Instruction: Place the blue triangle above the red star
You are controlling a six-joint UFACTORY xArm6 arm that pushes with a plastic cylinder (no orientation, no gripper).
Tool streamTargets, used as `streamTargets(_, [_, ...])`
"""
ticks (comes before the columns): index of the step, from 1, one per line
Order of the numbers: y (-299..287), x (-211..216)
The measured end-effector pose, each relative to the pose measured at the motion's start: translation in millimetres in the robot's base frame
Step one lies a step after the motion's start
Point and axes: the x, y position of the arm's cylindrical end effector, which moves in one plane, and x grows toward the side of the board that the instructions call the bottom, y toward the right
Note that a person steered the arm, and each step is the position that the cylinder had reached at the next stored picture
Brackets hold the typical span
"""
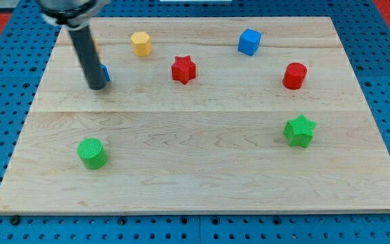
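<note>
The red star [183, 69] lies on the wooden board at upper middle. The blue triangle [105, 73] is at the view's upper left, mostly hidden behind my rod; only its right edge shows. My tip [97, 86] rests on the board, touching the blue triangle's left side. The triangle is left of the red star, at about the same height in the view.
A yellow hexagon block [141, 43] sits up and left of the red star. A blue cube [249, 41] is at top right, a red cylinder [294, 75] at right, a green star [299, 131] below it, a green cylinder [91, 152] at lower left. A little orange shows behind the rod near the top left.
</note>
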Motion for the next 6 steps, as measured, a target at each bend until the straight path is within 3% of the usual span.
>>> streamTargets(1, [-44, 6])
streamTargets(2, [-35, -30])
streamTargets(4, [54, -44])
streamTargets(6, [90, -33])
